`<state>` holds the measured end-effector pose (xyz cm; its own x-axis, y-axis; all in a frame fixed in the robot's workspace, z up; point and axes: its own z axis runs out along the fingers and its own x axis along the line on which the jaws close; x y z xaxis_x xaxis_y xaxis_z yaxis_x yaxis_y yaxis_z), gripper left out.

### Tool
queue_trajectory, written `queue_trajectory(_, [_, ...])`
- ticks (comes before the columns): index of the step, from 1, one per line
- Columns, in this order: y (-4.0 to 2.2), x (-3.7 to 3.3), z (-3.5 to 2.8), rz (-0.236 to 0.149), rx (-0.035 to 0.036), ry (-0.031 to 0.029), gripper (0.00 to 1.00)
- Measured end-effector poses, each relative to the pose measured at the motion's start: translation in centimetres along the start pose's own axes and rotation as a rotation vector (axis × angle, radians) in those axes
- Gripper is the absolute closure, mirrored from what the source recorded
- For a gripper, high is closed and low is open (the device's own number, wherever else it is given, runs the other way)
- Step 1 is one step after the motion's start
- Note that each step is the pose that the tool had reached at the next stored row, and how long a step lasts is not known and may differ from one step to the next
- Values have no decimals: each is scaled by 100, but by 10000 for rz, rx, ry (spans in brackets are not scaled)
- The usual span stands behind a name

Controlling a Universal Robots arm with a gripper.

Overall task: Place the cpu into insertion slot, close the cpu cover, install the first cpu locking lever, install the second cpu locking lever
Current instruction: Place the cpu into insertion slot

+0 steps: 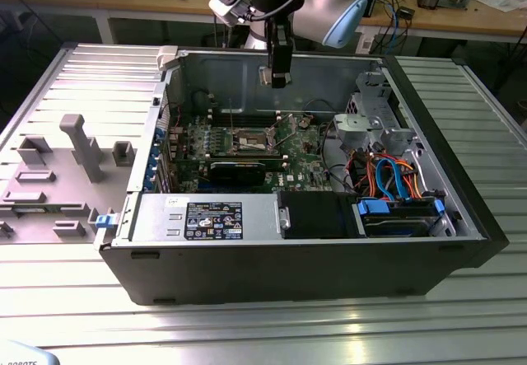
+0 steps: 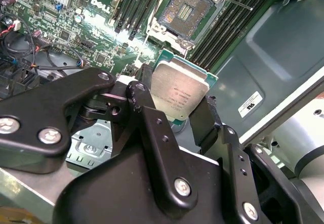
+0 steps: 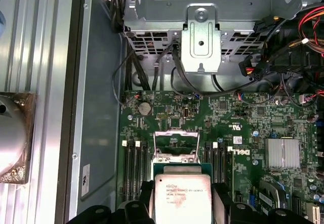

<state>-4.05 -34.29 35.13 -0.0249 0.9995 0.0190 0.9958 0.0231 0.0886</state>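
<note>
The cpu (image 2: pixel 178 88), a small flat square chip with a dull silver face, sits clamped between my gripper's (image 2: pixel 177 96) black fingers (image 2: pixel 146 90); the gripper is shut on it. In the first wrist view the cpu (image 3: pixel 181 196) hangs above the green motherboard, just short of the raised silver cpu cover (image 3: pixel 175 133). The insertion slot (image 2: pixel 183 11) lies open, with a dark centre and a bright rim, and a thin lever rod (image 2: pixel 235 1) sticks out beside it. In the exterior view my gripper (image 1: pixel 276 77) hovers inside the open computer case, above and slightly behind the insertion slot (image 1: pixel 253 141).
A black expansion card (image 1: pixel 239 169) lies in front of the socket. Long memory slots (image 2: pixel 136 6) flank it. A metal drive cage (image 1: pixel 370 126) and blue and orange cables (image 1: pixel 395 175) fill the exterior view's right. A grey fixture tray (image 1: pixel 66 167) sits outside the case, on the left.
</note>
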Motion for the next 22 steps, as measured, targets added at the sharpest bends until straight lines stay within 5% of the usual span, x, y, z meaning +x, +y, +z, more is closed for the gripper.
queue_trajectory(22, [-12,-3,127,0,0,-1,46])
